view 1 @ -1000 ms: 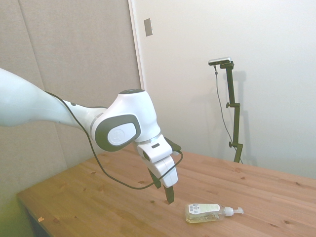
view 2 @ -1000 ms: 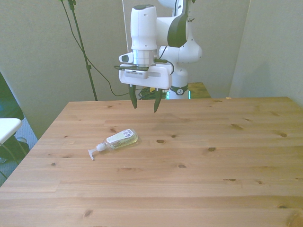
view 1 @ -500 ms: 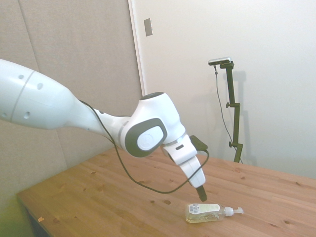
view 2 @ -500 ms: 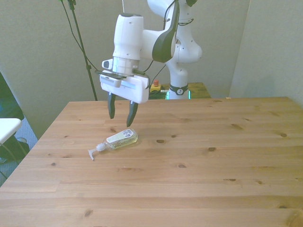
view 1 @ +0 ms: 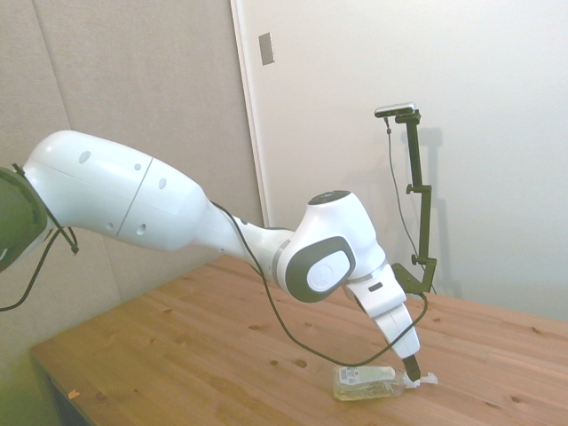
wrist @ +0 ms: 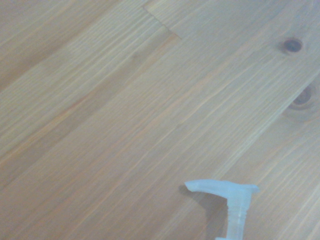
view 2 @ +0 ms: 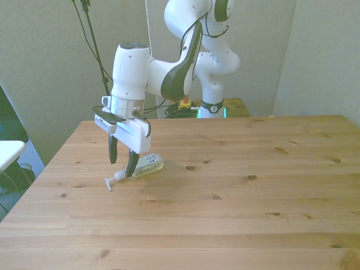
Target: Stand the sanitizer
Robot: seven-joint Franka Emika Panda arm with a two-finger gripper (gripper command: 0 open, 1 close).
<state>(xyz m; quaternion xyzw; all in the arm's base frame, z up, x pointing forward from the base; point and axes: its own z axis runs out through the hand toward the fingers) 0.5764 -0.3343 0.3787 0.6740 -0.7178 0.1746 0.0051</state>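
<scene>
While the sanitizer (view 2: 142, 166) lies on its side on the wooden table (view 2: 236, 197), toward the front view's left, the gripper (view 2: 121, 166) hangs just over its pump end with its two dark fingers (view 2: 112, 153) spread apart and holding nothing. In the front view one finger comes down on the far side of the bottle's neck and the other crosses in front of it, so the neck sits between them, though whether either pad touches the plastic cannot be told. The white pump nozzle (view 2: 109, 181) points toward the front view's left and the near edge, with the labelled body angled away toward the right. From the side view, the sanitizer (view 1: 366, 382) rests flat, pale yellowish liquid visible through the clear wall, and the gripper (view 1: 411, 371) tilts down so that its fingertip meets the neck region beside the nozzle (view 1: 427, 379). The wrist view shows only the nozzle (wrist: 225, 194), somewhat blurred, lying over the bare planks of the table (wrist: 110, 110), near two dark knots in the wood.
</scene>
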